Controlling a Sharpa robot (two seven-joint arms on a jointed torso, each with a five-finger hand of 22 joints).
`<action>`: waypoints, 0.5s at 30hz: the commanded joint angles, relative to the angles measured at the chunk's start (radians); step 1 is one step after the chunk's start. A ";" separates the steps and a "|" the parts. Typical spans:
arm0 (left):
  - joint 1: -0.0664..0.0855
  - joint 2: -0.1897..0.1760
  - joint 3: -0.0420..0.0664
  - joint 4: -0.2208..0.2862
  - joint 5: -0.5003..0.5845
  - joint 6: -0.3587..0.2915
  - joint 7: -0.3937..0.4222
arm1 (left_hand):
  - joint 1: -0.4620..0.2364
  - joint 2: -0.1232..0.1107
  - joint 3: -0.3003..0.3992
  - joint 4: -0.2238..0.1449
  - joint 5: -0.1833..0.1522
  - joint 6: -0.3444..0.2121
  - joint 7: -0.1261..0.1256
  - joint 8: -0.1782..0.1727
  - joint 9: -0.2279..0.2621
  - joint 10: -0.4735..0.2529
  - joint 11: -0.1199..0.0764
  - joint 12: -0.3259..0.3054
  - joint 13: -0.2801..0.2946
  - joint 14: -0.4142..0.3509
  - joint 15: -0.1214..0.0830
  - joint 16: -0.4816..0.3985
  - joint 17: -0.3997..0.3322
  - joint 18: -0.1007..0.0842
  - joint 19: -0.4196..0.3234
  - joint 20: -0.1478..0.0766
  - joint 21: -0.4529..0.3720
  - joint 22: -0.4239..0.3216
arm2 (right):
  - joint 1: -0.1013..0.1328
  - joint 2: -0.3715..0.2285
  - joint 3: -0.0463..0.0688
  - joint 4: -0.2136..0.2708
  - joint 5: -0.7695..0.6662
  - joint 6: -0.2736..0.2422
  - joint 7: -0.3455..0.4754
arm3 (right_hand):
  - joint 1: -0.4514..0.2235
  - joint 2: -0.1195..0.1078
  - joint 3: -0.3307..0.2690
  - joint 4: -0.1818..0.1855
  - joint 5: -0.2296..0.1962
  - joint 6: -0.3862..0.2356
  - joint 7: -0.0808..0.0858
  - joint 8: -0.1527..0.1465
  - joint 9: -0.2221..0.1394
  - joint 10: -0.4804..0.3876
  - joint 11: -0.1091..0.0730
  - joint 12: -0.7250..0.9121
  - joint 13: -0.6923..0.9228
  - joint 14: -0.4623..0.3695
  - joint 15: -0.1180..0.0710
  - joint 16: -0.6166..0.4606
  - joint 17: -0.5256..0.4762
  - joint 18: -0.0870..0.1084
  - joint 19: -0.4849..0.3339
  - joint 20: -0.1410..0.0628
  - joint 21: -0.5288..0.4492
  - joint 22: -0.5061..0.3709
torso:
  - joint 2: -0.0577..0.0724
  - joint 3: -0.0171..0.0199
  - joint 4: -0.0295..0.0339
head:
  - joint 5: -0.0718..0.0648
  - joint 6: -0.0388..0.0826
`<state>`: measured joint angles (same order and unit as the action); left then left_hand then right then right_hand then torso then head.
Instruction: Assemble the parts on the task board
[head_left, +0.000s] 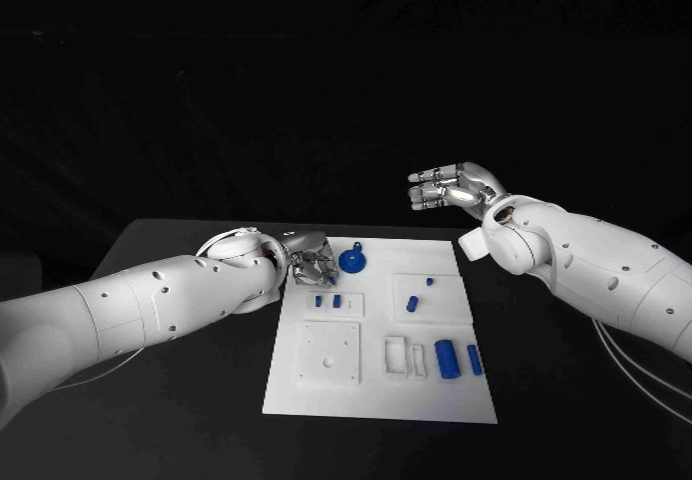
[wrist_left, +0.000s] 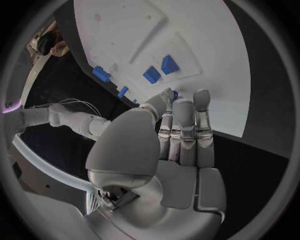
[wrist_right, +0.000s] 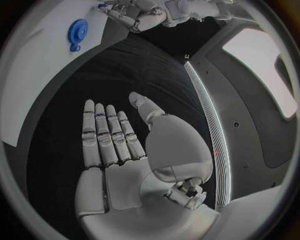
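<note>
Task board (head_left: 378, 400), a flat white rectangular plate with a matte face, lies in the middle of the black table (head_left: 173, 400). Shallow raised white blocks and recessed pockets break its surface: a square block (head_left: 330, 352) near its left edge, a slotted holder (head_left: 402, 356) beside that.

Small blue parts sit on the board. A round blue gear-like part with a toothed rim and a short tab (head_left: 352, 262) lies at the board's far left corner. 2 short pegs (head_left: 327, 300) stand side by side on a small plate below the gear, 2 more small blue pieces (head_left: 418, 296) rest on a plate toward the board's right side, and 2 longer rounded blue cylinders (head_left: 457, 358) lie near the slotted holder.

At the board's far left corner, just beside the gear, the left hand (head_left: 307, 260) hangs with its silver fingers curled downward; whether it holds anything cannot be told. In its wrist view the fingers (wrist_left: 185, 131) reach close together toward the board's edge, with blue pieces beyond them.

Well off the board's far right corner, raised above the table, the right hand (head_left: 454, 188) holds nothing; its wrist view shows the fingers (wrist_right: 106, 131) straight, side by side, thumb apart.

Bare table surrounds the board on its left, right and near sides.
</note>
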<state>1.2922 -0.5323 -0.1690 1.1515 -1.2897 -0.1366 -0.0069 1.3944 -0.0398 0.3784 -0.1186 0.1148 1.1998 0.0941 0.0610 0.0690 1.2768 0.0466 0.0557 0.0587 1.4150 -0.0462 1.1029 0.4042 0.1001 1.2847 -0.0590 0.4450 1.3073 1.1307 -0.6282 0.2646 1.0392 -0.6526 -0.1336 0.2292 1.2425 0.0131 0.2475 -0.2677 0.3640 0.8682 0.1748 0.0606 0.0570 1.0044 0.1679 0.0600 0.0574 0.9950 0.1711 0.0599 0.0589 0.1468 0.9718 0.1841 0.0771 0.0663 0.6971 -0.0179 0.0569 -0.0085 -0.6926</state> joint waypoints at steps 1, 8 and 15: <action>-0.001 0.003 0.000 0.001 -0.004 0.004 0.006 | 0.001 0.002 0.002 0.002 0.003 -0.003 0.001 0.002 0.002 -0.007 -0.001 0.003 0.001 -0.003 0.001 -0.002 0.000 0.016 -0.006 -0.004 0.004 0.020 | 0.000 0.001 0.000 0.002 -0.006 0.015 0.010 | -0.001 0.004 0.006 0.002 0.004 0.004 0.003 -0.005 -0.001 0.005 0.001 -0.002 0.000 -0.001 -0.003 0.000 0.001 0.012 -0.004 0.000 -0.003 0.000 | 0.000 0.0002 0.0000 | 0.000 0.000; -0.001 0.006 0.000 -0.005 -0.013 0.017 -0.001 | 0.001 0.002 0.003 0.001 0.003 -0.004 0.002 0.002 0.001 -0.009 0.000 0.003 0.001 -0.003 0.001 -0.002 0.000 0.016 -0.007 -0.004 0.005 0.021 | 0.000 0.001 0.000 0.002 -0.006 0.015 0.010 | -0.001 0.004 0.006 0.002 0.004 0.004 0.003 -0.005 -0.001 0.005 0.001 -0.002 0.000 -0.001 -0.003 0.000 0.001 0.012 -0.004 0.000 -0.003 0.000 | 0.000 -0.0001 0.0003 | 0.000 -0.001; -0.001 0.012 0.000 -0.010 -0.024 0.036 -0.009 | 0.003 0.001 0.004 -0.001 0.001 -0.007 0.002 0.002 0.001 -0.013 0.001 0.003 0.001 -0.006 0.003 -0.002 0.000 0.016 -0.010 -0.002 0.005 0.021 | 0.000 0.000 0.000 0.002 -0.006 0.015 0.010 | -0.001 0.004 0.006 0.002 0.004 0.004 0.003 -0.005 -0.001 0.005 0.001 -0.002 0.000 -0.001 -0.003 0.000 0.001 0.012 -0.004 0.000 -0.003 0.000 | 0.000 0.0001 -0.0002 | 0.000 -0.001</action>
<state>1.2922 -0.5242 -0.1687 1.1417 -1.2984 -0.1275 -0.0115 1.3944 -0.0398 0.3784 -0.1186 0.1129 1.1992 0.0936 0.0608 0.0694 1.2699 0.0467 0.0556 0.0585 1.4150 -0.0462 1.1029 0.4042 0.0988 1.2809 -0.0627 0.4450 1.3080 1.1307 -0.6284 0.2643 1.0393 -0.6528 -0.1332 0.2292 1.2425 0.0131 0.2475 -0.2677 0.3640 0.8682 0.1748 0.0606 0.0570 1.0044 0.1679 0.0600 0.0574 0.9950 0.1711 0.0599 0.0589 0.1468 0.9718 0.1841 0.0770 0.0663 0.6970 -0.0178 0.0567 -0.0083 -0.6933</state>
